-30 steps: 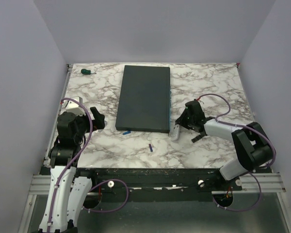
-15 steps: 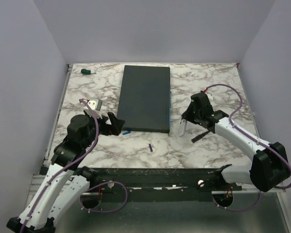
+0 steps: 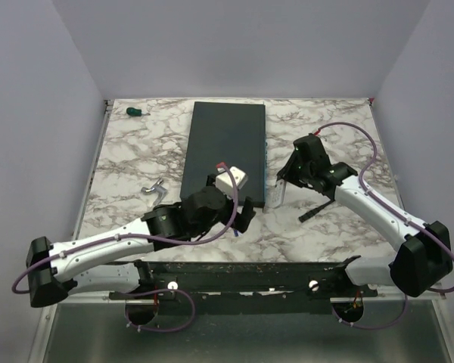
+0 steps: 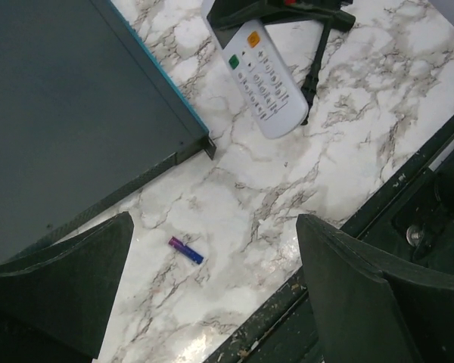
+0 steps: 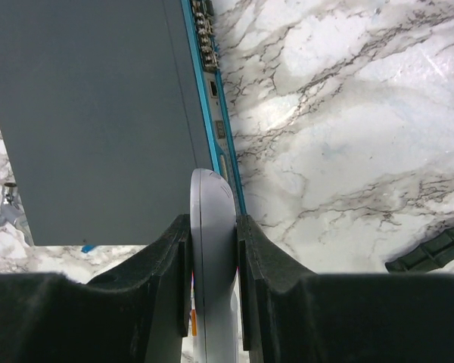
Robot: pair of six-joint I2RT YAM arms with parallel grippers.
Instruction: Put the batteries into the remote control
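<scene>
The white remote control (image 3: 276, 193) is clamped edge-on in my right gripper (image 3: 283, 181), tilted up beside the slab's near right corner. In the right wrist view its thin edge (image 5: 212, 198) sits between the two pads (image 5: 175, 257). In the left wrist view its button face (image 4: 266, 85) shows. My left gripper (image 3: 246, 215) is open and empty, hovering over the purple-blue battery (image 4: 186, 250), which lies on the marble between the spread fingers (image 4: 60, 291). The blue battery (image 5: 88, 247) peeks out at the slab's near edge. My left arm partly hides the batteries in the top view.
The large dark grey slab (image 3: 225, 151) lies at centre back. A black T-shaped tool (image 3: 318, 210) lies right of the remote. A green-handled screwdriver (image 3: 138, 112) is at the far left corner. A small grey piece (image 3: 153, 187) lies left of the slab.
My left arm has swung from the left side to the front centre, over the purple-blue battery. My right gripper has lifted and tilted the remote, moving slightly away.
</scene>
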